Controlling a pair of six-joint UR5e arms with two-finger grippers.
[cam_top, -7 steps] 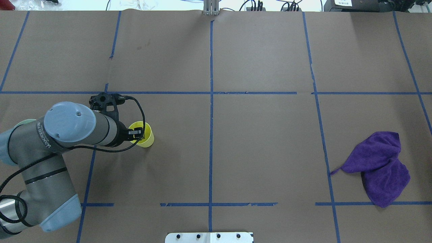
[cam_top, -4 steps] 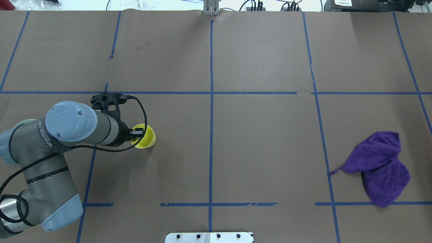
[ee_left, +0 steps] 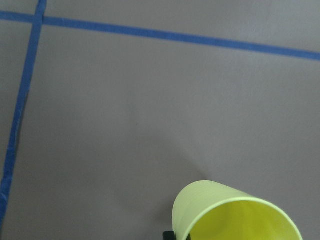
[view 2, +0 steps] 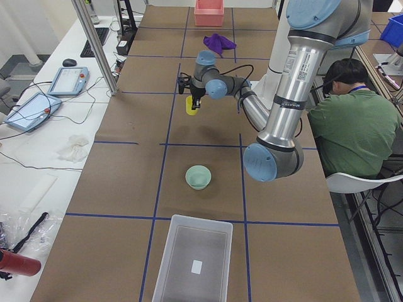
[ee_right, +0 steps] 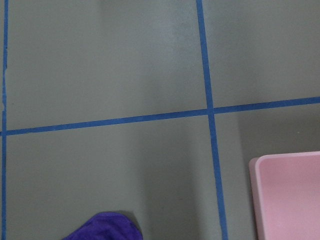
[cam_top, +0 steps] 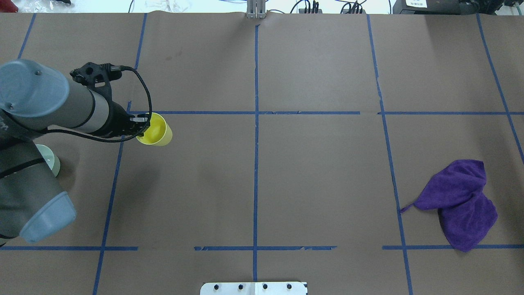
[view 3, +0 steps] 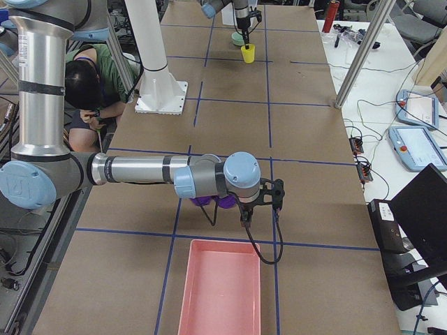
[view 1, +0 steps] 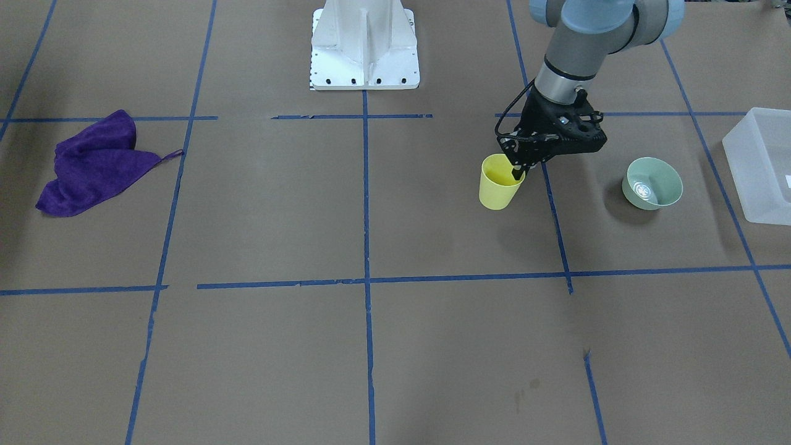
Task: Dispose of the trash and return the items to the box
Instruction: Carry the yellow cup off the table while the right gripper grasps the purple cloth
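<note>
The bright-yellow cup [view 1: 499,183] hangs upright above the table, held by its rim. My left gripper [view 1: 518,171] is shut on that rim, one finger inside the cup and one outside. The cup also shows in the overhead view [cam_top: 156,131], the left wrist view [ee_left: 235,212] and the exterior left view [view 2: 191,105]. The translucent box [view 1: 759,162] stands at the table's end on my left, beyond the bowl, and also shows in the exterior left view [view 2: 192,264]. My right gripper [view 3: 244,220] shows only in the exterior right view, over the table near the purple cloth; I cannot tell whether it is open or shut.
A pale green bowl [view 1: 652,183] stands between the cup and the box. A purple cloth [cam_top: 458,203] lies crumpled on the right side of the table. A pink bin [view 3: 220,293] stands at the table's right end. Blue tape lines cross the brown table cover.
My left arm has lifted the yellow cup off the table and carried it farther from my base and slightly to the left. The bowl now shows more beside the arm.
</note>
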